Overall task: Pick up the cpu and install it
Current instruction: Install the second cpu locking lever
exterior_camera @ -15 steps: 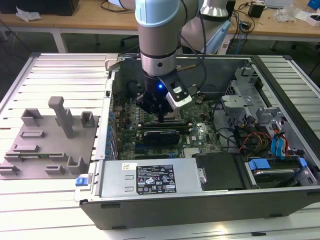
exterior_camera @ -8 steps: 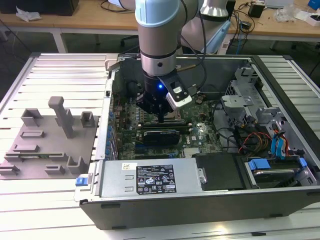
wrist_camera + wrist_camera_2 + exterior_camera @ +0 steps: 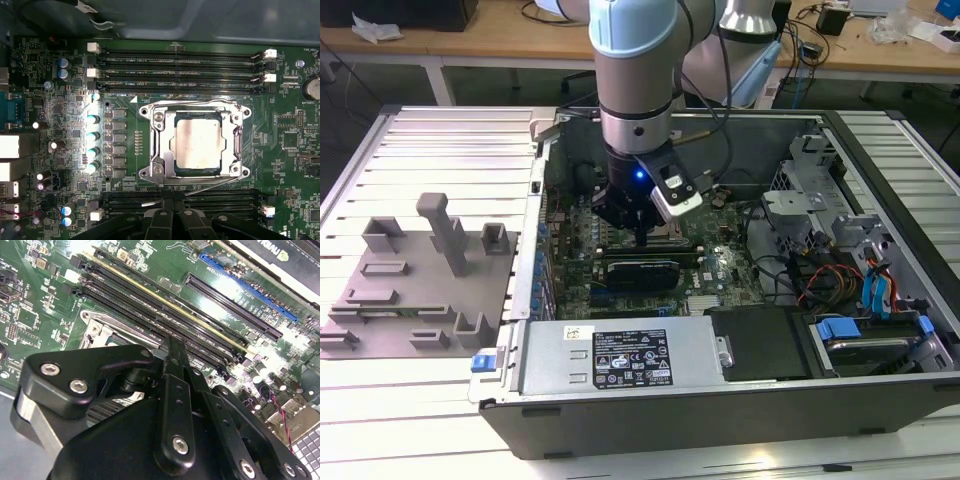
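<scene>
While one cpu (image 3: 199, 144) is seated inside the socket frame (image 3: 195, 142), flanked by memory slots (image 3: 180, 62), the gripper (image 3: 172, 212) is held closed above, empty.

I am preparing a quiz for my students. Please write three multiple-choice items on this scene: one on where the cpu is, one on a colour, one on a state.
1. Where is the cpu?
A. in the socket
B. on the grey rack
C. on the white label

2. What colour is the board?
A. red
B. green
C. white

3. What state is the case in?
A. closed
B. standing upright
C. open on its side

Answers: 1 A, the first wrist view shows the silvery chip inside the metal frame. 2 B, both wrist views show green. 3 C, the exterior view shows its inside from above, with the tool lowered in.
</scene>
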`<state>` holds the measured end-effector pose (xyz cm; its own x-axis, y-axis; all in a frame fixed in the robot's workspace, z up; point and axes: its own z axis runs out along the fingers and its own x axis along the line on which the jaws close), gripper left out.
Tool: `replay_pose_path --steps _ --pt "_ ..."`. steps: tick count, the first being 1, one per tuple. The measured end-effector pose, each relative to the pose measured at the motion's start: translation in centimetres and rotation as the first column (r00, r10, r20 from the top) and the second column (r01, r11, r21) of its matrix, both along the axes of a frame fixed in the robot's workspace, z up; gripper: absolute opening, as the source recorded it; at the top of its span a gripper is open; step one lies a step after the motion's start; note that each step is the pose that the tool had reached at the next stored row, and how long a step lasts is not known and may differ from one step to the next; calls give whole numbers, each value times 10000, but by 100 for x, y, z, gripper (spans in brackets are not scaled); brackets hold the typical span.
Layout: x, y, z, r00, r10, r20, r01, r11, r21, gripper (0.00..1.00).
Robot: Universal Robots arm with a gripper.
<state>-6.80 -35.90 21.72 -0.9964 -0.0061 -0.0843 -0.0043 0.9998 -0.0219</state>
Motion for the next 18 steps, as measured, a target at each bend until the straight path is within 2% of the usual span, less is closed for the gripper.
replay_pose_path --steps 8,18 --pt "-20 0 -49 10000 -1 0 1 10000 2 11" --pt "-51 0 -56 10000 0 0 0 10000 4 11"
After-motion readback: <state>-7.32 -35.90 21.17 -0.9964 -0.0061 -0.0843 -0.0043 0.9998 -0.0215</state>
